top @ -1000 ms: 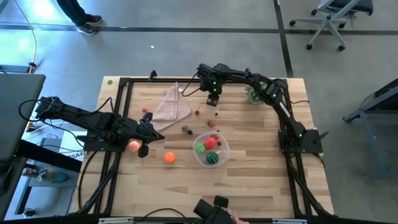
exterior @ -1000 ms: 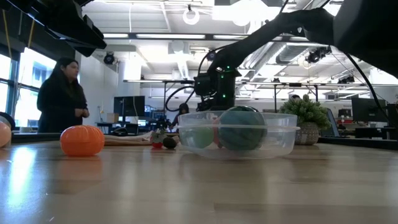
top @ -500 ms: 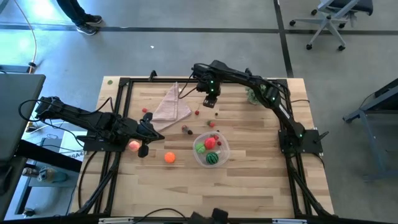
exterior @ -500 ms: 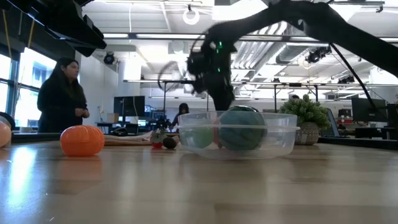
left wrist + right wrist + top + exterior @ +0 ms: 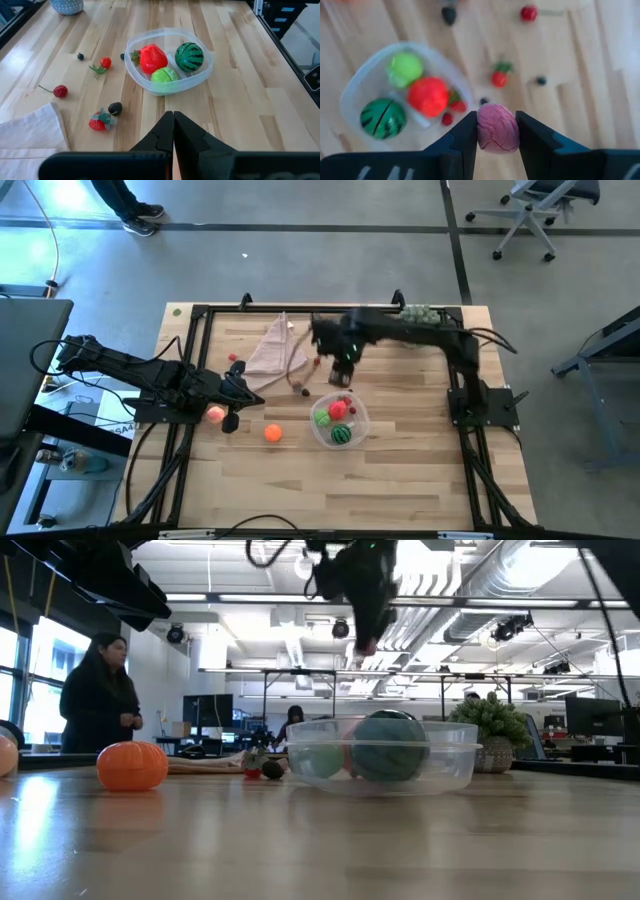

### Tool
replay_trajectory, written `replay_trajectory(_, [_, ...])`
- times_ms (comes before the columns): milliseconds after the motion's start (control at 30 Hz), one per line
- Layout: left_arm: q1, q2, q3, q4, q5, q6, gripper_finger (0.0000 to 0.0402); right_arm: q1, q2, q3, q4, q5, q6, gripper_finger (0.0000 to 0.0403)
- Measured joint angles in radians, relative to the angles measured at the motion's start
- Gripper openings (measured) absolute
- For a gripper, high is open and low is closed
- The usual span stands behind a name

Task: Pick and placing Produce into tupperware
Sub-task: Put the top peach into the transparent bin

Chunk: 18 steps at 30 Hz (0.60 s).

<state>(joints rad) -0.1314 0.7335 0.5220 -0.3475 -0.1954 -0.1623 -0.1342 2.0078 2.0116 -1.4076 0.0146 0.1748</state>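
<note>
While one second ago the right gripper [image 5: 497,131] was low over the far part of the wooden desk [image 5: 400,470], beside the folded pink cloth [image 5: 277,346], it has now lifted and swung nearer, toward the clear shallow plastic tub [image 5: 339,421]. Its jaws are clamped on a small purple-pink wrinkled berry [image 5: 497,128], which the right wrist view shows hanging above the desk just beside the tub. This means the pick is done and the carry is under way; in my judgement the next step is to come over the tub and release. The tub already holds a red fruit [image 5: 153,58], a green apple-like ball [image 5: 164,76] and a striped dark-green melon [image 5: 189,56]. Some small red berries [image 5: 60,91] and the orange ball [image 5: 272,433] are not yet collected. The left gripper [image 5: 173,131] waits at the left side of the desk with jaws together, near a pink peach [image 5: 215,414].
</note>
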Motion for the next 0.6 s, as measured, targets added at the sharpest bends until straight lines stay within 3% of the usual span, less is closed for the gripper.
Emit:
replay_trajectory(300, [0.000,0.000,0.000,0.000,0.000,0.000,0.0001,0.178,-0.161,-0.447,0.296,0.023,0.251,0.0108])
replay_trajectory(600, [0.000,0.000,0.000,0.000,0.000,0.000,0.0001,0.292,-0.197,-0.663,0.503,0.010,0.338,0.0108])
